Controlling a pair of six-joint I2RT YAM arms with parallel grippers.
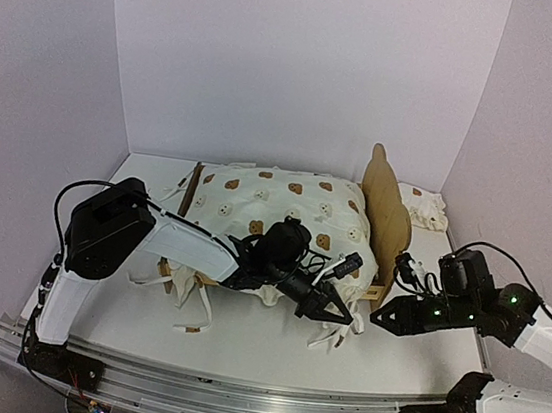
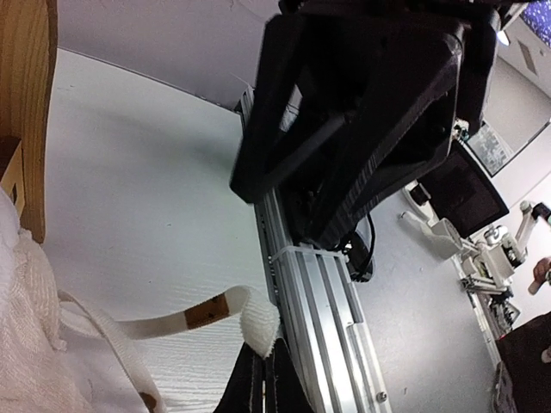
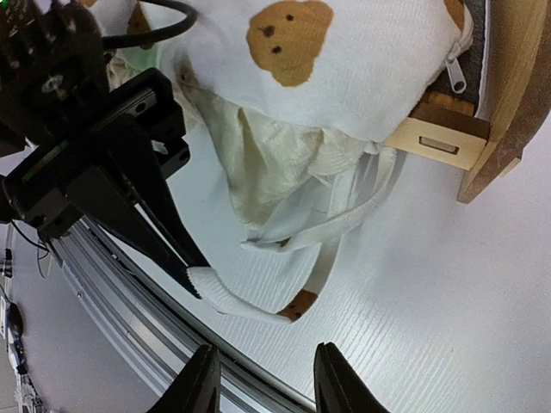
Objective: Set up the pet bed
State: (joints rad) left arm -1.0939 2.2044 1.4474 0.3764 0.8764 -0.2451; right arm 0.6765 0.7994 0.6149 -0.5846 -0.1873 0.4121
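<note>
One tie string (image 2: 164,325) pinched by L gripper (image 1: 341,316); R gripper (image 3: 265,379) spread

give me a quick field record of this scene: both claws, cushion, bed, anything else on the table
left claw: shut on the end of a tie string, low over the table near its front edge
right claw: open, empty, near the bed's front right corner
cushion: cream bear-print, lying on the pet bed, strings trailing off the front
pet bed: plywood frame, bear-ear headboard upright at the right end
pillow: small, on the table behind the headboard
</note>
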